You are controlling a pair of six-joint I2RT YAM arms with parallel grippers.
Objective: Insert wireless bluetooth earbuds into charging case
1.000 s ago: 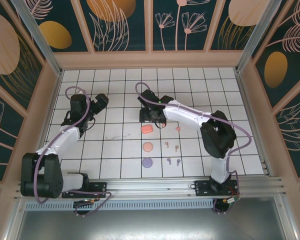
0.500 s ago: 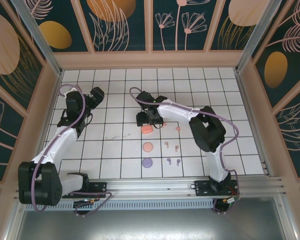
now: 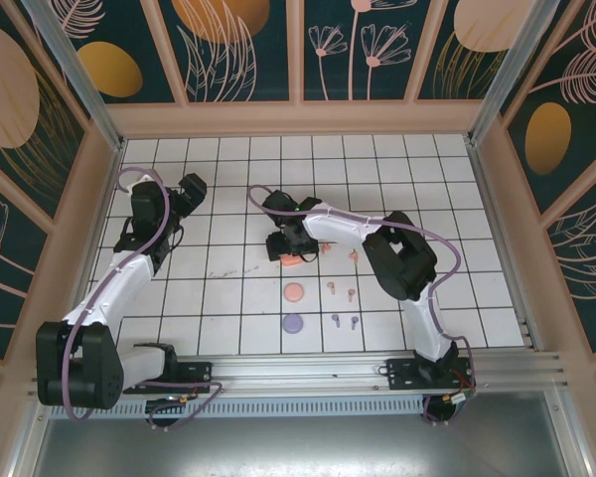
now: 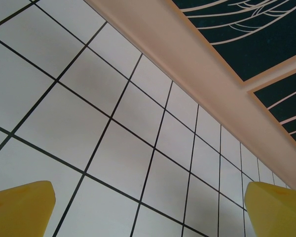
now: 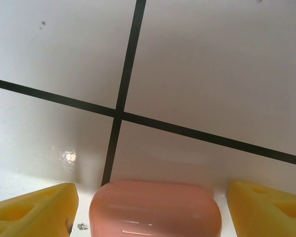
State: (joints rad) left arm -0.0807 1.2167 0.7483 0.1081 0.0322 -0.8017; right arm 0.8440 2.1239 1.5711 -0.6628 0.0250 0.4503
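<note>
Likely step: grasp the coral case [image 5: 155,217] near the worktop [image 3: 228,298] centre. Best to settle low and close evenly so it doesn't skid. Right gripper [image 5: 150,205] spread wide, fingers flanking the case, not pinching it. Left gripper [image 4: 148,207] fully spread, empty, at 10 o'clock. Earbuds [image 3: 354,255] lie loose at 3 o'clock of the cases.

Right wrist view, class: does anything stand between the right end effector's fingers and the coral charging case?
Nothing visible does. The coral charging case sits between the yellow fingers, with bare white tile showing in the gap on each side.
</note>
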